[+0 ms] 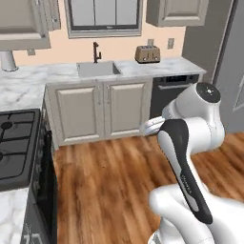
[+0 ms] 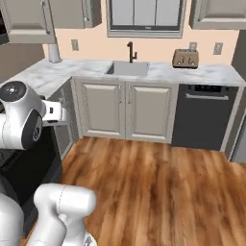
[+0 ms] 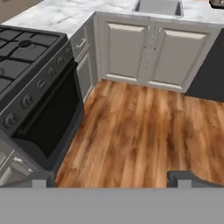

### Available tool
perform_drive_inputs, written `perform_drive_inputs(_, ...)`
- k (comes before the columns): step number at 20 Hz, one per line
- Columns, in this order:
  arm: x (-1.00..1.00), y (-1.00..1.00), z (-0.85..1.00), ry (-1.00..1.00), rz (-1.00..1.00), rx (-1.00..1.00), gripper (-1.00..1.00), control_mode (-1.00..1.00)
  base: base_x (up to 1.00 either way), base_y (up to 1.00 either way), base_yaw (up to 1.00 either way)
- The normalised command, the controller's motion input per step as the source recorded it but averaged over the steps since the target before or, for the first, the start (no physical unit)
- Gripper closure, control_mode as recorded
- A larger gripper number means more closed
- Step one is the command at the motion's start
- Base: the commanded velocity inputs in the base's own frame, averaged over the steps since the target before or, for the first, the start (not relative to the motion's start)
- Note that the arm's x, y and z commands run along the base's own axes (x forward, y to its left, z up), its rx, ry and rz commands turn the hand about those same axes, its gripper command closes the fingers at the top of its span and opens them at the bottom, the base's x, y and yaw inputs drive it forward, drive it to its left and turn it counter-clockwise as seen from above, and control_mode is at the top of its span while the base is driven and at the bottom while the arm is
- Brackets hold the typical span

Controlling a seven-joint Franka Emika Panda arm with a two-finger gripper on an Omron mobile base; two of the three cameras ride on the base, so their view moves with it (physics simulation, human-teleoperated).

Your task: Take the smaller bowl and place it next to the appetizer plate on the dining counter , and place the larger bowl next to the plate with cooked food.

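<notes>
Looking around the kitchen, the robot has nothing in its end effector (image 3: 112,177). Its two dark tips stand wide apart over the wooden floor (image 3: 135,131), with nothing between them. I cannot see either bowl, either plate, or the marble dining tabletop from here, so I cannot tell where they are. Ahead are the sink (image 1: 97,69), the toaster (image 1: 147,54), white cupboards (image 2: 125,109) and the stove (image 3: 30,57). No bowl looks moved yet. Both bowls seem left to do.

The claw (image 3: 114,179) is standing with its jaws spread wide, gripping nothing. It is pointing down at the wooden floor (image 3: 140,131) beside the stove (image 3: 30,87).
</notes>
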Motion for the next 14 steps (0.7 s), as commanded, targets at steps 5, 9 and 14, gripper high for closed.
perform_drive_inputs(5,0.0,0.0,0.0,0.0,0.0,0.0,-1.0,1.0,0.87,-0.33,0.43)
perform_drive_inputs(9,0.0,0.0,0.0,0.0,0.0,0.0,-1.0,1.0,0.75,-0.36,0.42)
perform_drive_inputs(14,0.0,0.0,0.0,0.0,0.0,0.0,-1.0,1.0,0.61,-0.39,0.39)
